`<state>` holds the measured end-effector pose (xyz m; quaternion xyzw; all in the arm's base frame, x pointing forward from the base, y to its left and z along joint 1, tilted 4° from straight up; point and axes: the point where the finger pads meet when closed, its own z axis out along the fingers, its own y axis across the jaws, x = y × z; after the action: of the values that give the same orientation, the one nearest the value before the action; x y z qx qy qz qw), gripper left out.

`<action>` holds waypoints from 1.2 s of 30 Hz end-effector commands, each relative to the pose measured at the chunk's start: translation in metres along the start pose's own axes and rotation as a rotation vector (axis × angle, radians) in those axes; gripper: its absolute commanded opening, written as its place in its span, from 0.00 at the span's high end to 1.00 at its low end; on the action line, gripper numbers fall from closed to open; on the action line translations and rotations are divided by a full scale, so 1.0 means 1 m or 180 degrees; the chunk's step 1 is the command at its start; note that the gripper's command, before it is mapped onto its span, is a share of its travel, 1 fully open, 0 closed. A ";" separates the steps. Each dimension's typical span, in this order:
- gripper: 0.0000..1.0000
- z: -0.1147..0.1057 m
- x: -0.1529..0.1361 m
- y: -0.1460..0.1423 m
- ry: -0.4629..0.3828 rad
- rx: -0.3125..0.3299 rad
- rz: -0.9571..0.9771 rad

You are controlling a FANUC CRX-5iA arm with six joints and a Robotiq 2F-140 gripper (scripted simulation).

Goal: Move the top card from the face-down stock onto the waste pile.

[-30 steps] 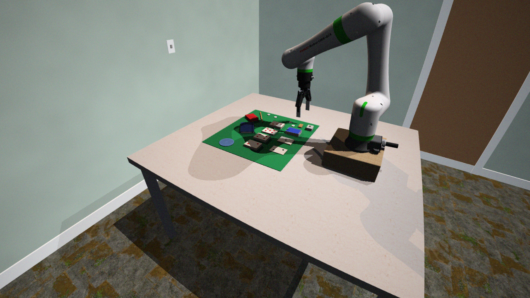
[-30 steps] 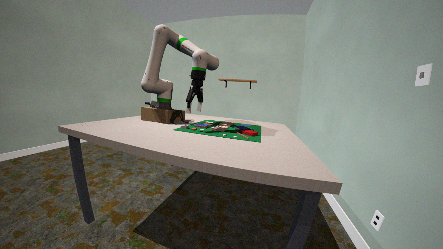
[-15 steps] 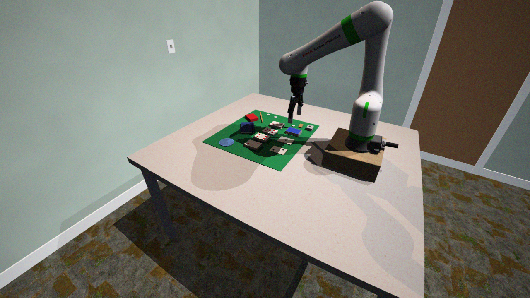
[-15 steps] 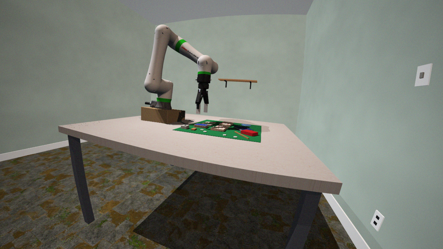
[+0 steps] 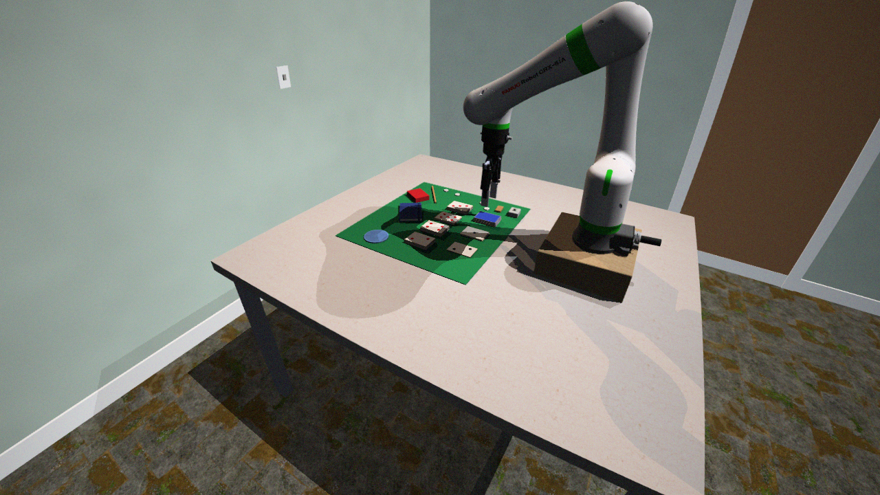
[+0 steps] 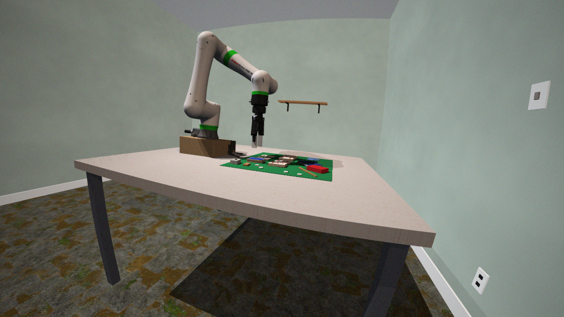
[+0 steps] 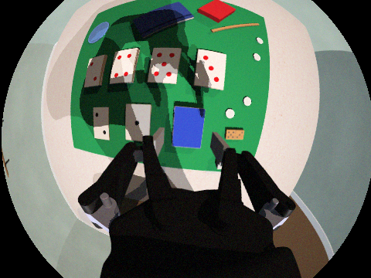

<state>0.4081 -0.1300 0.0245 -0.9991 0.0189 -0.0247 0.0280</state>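
Gripper [image 7: 188, 148] half-open, empty, above blue stock [image 7: 188, 126]; risk: wide fingers nudging adjacent waste pile [image 7: 138, 122]

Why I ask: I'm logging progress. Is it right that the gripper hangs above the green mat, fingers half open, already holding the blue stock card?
Not quite: the gripper holds nothing. The wrist view shows its fingers half open above the green mat, with the blue stock card lying flat below them, untouched.
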 end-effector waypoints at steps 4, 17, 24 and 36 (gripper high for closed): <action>0.50 0.003 0.000 0.000 -0.0010 -0.0007 0.0003; 0.50 0.025 0.000 0.001 -0.0011 -0.0007 0.0004; 0.50 0.040 0.000 0.002 -0.0011 -0.0007 0.0004; 0.50 0.052 0.001 0.002 -0.0011 -0.0007 0.0004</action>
<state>0.4110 -0.1295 -0.0269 -0.9992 0.0194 -0.0228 0.0269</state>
